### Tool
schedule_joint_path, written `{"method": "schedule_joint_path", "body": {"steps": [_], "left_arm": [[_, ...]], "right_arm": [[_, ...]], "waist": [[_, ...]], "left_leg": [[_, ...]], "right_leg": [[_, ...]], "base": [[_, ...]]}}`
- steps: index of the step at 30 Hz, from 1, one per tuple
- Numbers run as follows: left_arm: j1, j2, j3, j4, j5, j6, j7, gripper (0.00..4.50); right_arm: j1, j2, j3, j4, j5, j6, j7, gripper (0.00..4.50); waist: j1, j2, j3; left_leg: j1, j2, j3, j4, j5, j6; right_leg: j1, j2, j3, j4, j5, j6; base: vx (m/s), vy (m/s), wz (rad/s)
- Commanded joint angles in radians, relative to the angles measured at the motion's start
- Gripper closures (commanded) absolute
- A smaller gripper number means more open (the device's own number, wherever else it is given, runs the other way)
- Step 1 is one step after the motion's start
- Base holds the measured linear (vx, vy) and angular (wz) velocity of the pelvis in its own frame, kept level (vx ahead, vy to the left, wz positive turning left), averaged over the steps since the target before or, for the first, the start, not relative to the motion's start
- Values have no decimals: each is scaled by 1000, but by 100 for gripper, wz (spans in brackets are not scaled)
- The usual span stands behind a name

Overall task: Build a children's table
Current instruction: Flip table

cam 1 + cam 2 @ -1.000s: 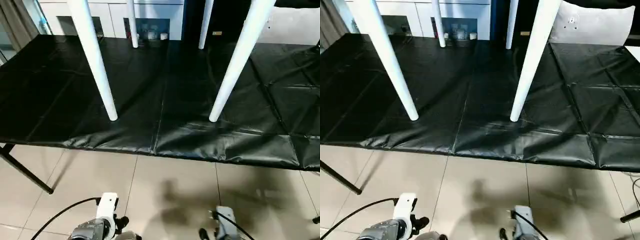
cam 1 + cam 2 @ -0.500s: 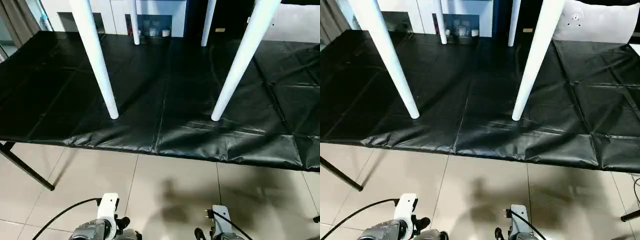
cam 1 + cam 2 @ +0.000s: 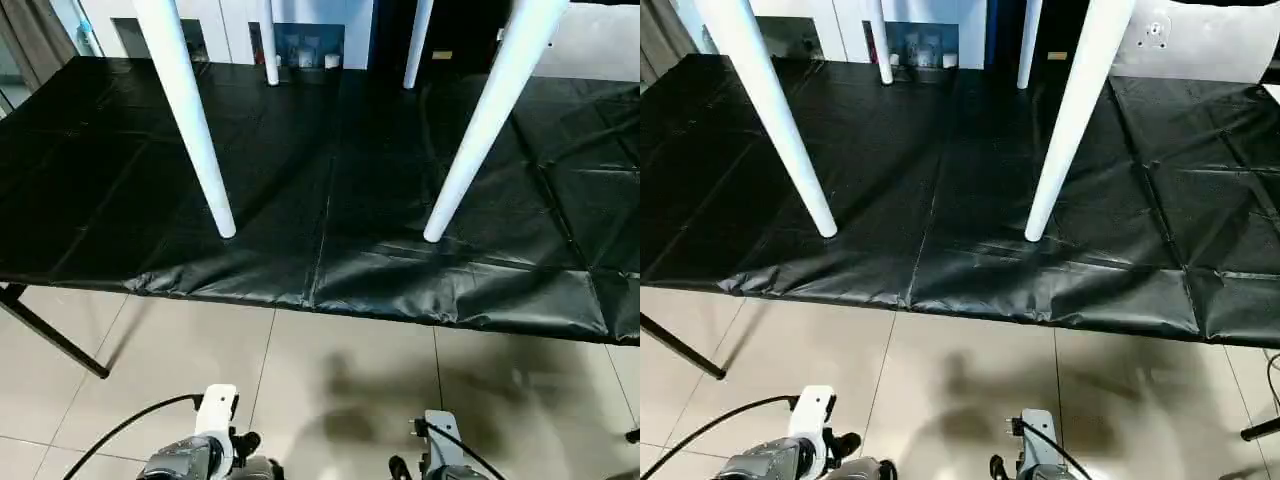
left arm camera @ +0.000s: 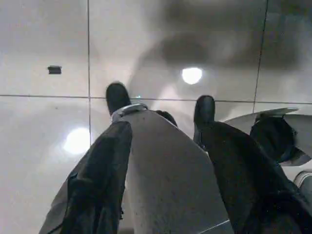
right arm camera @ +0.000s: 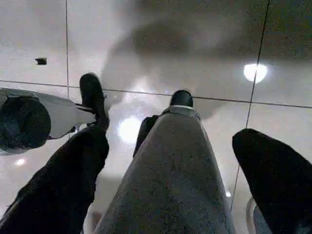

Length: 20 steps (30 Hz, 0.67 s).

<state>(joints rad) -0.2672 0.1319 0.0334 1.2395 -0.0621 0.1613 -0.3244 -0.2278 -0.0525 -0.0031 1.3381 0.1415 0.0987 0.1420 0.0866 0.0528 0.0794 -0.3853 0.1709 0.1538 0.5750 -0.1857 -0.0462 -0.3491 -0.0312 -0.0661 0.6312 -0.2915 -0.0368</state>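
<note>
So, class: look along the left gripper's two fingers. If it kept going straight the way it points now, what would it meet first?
The left gripper points down past a grey trouser leg toward the tiled floor. It would probably meet the floor first, though depth is unclear.
</note>
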Motion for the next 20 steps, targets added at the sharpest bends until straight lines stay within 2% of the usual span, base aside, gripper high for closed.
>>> {"method": "schedule_joint_path", "body": {"steps": [1, 5, 14, 20], "left_arm": [[2, 3, 3, 7, 6, 4, -5, 180], [2, 3, 3, 7, 6, 4, -5, 180], [2, 3, 3, 7, 6, 4, -5, 180], [2, 3, 3, 7, 6, 4, -5, 180]], "right_arm": [[0, 1, -5, 4, -10, 3, 2, 0], [0, 1, -5, 4, -10, 3, 2, 0], [0, 1, -5, 4, -10, 3, 2, 0], [0, 1, -5, 4, -10, 3, 2, 0]], "waist": [[-4, 0, -34], [-4, 0, -32], [-4, 1, -31], [-5, 2, -29]], "left_leg": [[13, 94, -32, -70, -148, 130], [13, 96, -32, -72, -157, 117], [12, 96, -31, -73, -152, 118], [13, 98, -32, -76, -167, 109]], "right_leg": [[25, -153, 69, -82, 145, -234], [24, -153, 72, -84, 121, -236], [24, -153, 72, -84, 131, -235], [22, -153, 72, -87, 106, -235]], "base": [[0, 0, 0], [0, 0, 0], [0, 0, 0], [0, 0, 0]]}}
